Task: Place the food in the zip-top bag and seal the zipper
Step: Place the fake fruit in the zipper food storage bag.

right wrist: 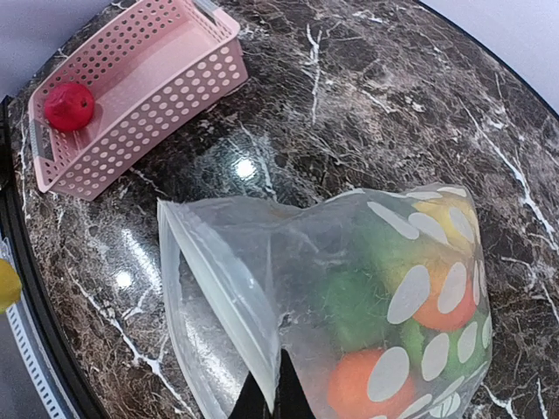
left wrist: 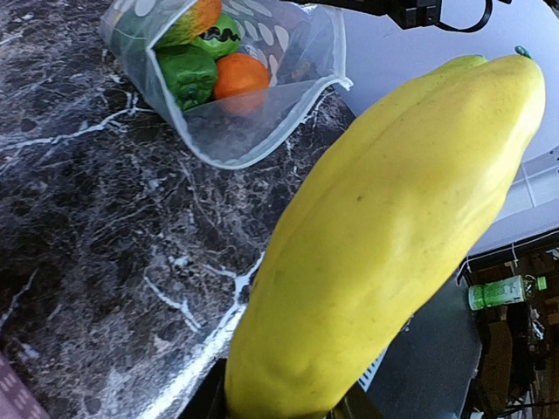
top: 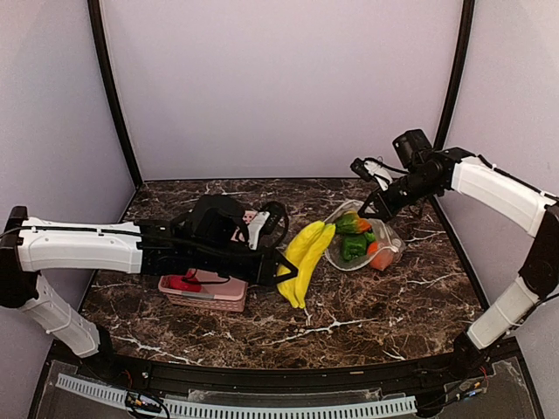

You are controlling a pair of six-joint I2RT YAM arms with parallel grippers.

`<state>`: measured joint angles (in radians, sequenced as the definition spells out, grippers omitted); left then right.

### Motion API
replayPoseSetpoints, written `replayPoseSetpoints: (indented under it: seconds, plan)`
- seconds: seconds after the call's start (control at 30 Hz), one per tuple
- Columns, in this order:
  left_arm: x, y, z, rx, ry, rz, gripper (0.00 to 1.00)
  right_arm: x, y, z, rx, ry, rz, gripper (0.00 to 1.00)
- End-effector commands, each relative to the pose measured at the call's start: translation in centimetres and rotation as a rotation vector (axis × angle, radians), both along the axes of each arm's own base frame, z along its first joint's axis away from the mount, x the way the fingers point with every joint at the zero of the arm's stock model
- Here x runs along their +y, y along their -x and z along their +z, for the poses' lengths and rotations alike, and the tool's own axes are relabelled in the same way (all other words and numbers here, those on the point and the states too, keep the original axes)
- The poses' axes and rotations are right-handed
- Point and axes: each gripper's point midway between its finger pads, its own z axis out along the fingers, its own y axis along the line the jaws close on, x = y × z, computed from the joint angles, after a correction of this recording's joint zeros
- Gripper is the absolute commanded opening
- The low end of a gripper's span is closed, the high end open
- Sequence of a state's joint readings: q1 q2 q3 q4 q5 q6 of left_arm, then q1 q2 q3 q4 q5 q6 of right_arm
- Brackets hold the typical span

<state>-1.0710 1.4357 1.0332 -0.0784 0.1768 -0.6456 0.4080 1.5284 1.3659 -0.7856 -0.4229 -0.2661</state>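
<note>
Grips banana (top: 307, 258) in left gripper (top: 285, 269), long axis pointing right toward zip-top bag (top: 389, 246) mouth, pinched up by clenched right gripper (top: 367, 209).

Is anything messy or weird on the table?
Nothing is spilled or broken. One red toy piece sits alone in a corner of the pink basket, and the banana is not bagged yet, while other pieces are already inside the dotted bag.
</note>
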Motion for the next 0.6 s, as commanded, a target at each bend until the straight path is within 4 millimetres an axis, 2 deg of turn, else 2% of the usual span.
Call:
replayPoseSetpoints:
  seconds: [0.0,0.03,0.07,0.2,0.37,0.5,0.57]
  plan:
    - [-4.3,1.4,2.0,0.055,0.097,-0.058,0.15,1.4,2.1,1.7,-0.046,-0.052,0.080,0.00]
    - [-5.1,1.8,2.6,0.079,0.114,-0.061,0.14,1.5,2.2,1.7,-0.047,-0.051,0.082,0.00]
    - [-5.7,2.0,1.6,0.109,0.102,-0.071,0.14,1.5,2.3,1.7,-0.051,-0.048,0.082,0.00]
    - [-8.1,2.2,1.7,0.208,0.165,-0.068,0.10,1.6,2.4,2.1,-0.066,-0.047,0.084,0.00]
    - [-9.0,1.2,1.3,0.284,0.176,0.014,0.09,2.0,2.9,2.4,-0.066,-0.064,0.097,0.00]
    - [-9.6,0.4,0.5,0.346,0.199,0.073,0.05,2.2,3.0,2.5,-0.068,-0.071,0.103,0.00]
    - [-10.1,0.0,0.3,0.398,0.223,0.091,0.07,2.3,3.1,2.6,-0.067,-0.075,0.104,0.00]
